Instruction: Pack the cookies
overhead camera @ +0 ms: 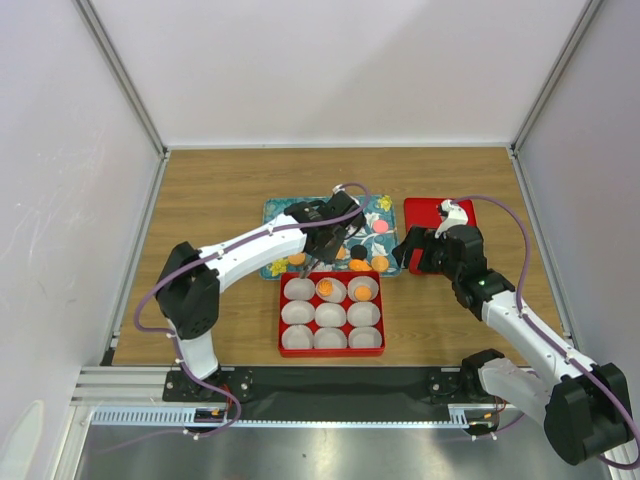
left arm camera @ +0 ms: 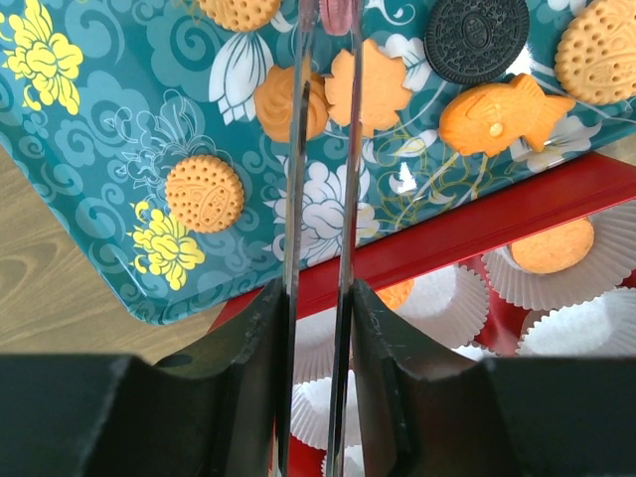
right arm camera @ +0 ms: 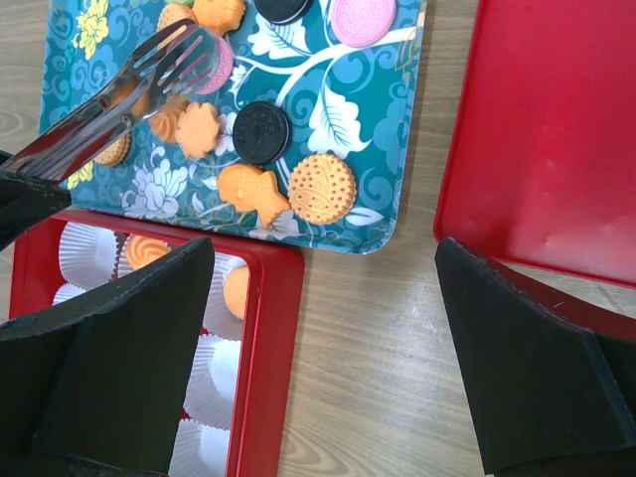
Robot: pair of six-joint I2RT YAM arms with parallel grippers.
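Cookies lie on the teal flowered tray (overhead camera: 280, 210): a round orange one (left arm camera: 204, 193), a black one (left arm camera: 477, 38), a fish-shaped one (left arm camera: 502, 112) and a pink one (right arm camera: 366, 20). Two orange cookies (overhead camera: 325, 288) (overhead camera: 362, 292) sit in paper cups in the back row of the red box (overhead camera: 281, 330). My left gripper (overhead camera: 335, 235) (left arm camera: 320, 298) is shut on metal tongs (left arm camera: 323, 149) (right arm camera: 129, 99). The tong tips reach over the tray at a pink cookie (right arm camera: 214, 65). My right gripper (overhead camera: 415, 250) (right arm camera: 323, 258) hangs open over bare table between box and lid.
A red lid (overhead camera: 440, 222) (right arm camera: 556, 129) lies right of the tray. The box holds white pleated paper cups (overhead camera: 330, 315) in three rows. White walls and metal posts bound the wooden table (overhead camera: 210, 180).
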